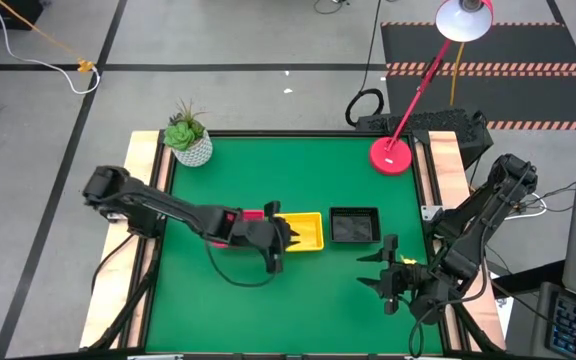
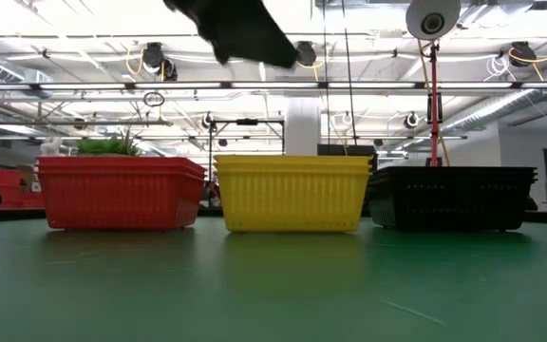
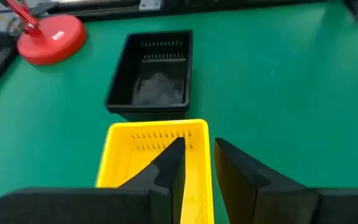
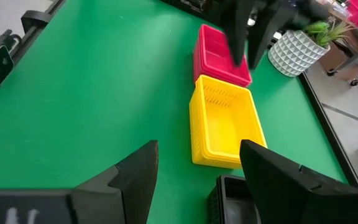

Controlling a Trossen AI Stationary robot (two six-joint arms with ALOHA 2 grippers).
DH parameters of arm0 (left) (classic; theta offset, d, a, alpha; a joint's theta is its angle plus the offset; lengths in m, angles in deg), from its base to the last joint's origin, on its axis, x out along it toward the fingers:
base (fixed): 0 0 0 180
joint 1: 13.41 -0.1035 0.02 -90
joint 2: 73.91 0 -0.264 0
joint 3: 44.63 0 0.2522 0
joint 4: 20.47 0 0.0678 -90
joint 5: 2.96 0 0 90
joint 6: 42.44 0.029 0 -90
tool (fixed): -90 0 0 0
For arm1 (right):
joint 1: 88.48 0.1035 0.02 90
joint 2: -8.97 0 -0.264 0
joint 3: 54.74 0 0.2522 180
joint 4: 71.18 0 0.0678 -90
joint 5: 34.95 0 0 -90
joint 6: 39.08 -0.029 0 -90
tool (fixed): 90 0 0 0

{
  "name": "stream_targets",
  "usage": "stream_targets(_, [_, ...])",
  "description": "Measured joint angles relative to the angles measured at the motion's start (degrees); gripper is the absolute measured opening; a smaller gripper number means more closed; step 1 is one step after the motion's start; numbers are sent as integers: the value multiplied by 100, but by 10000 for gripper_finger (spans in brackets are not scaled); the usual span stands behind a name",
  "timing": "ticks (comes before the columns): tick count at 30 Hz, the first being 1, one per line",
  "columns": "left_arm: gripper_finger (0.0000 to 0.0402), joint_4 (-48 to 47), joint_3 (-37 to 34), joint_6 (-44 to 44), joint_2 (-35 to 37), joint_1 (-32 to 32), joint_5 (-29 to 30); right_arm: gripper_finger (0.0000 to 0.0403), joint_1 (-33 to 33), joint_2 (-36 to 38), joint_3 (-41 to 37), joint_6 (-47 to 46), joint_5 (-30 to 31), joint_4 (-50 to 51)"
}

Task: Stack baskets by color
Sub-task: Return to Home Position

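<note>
Red (image 2: 122, 195), yellow (image 2: 292, 195) and black (image 2: 449, 198) baskets stand side by side in a row on the green table, from left to right; the yellow and black ones show layered rims. My left gripper (image 3: 197, 158) hangs open above the yellow basket (image 1: 306, 232), near its end by the red basket (image 1: 253, 213), well clear of it in the low view (image 2: 240, 33). My right gripper (image 4: 197, 168) waits open near the table's near right corner (image 1: 376, 265), short of the black basket (image 1: 354, 225).
A white plant pot (image 1: 190, 140) stands at the far left corner. A round red lamp base (image 1: 393, 155) stands at the far right, its arm slanting up beyond the table. Bare green table (image 1: 268, 310) lies in front of the row.
</note>
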Motion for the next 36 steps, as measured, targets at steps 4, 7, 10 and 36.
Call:
stream_targets(4, [88,-340,0,160,586,3,142,219,-11,0,0,53,180,17])
stream_targets(7, [88,-556,-6,416,948,-14,420,218,-24,30,0,160,184,61])
stream_targets(10, [88,-581,-161,513,1291,-86,514,206,-34,173,0,312,415,82])
stream_targets(36, [66,2706,-3009,514,2141,-357,267,2,-1703,3776,-3461,2771,-1792,-2992])
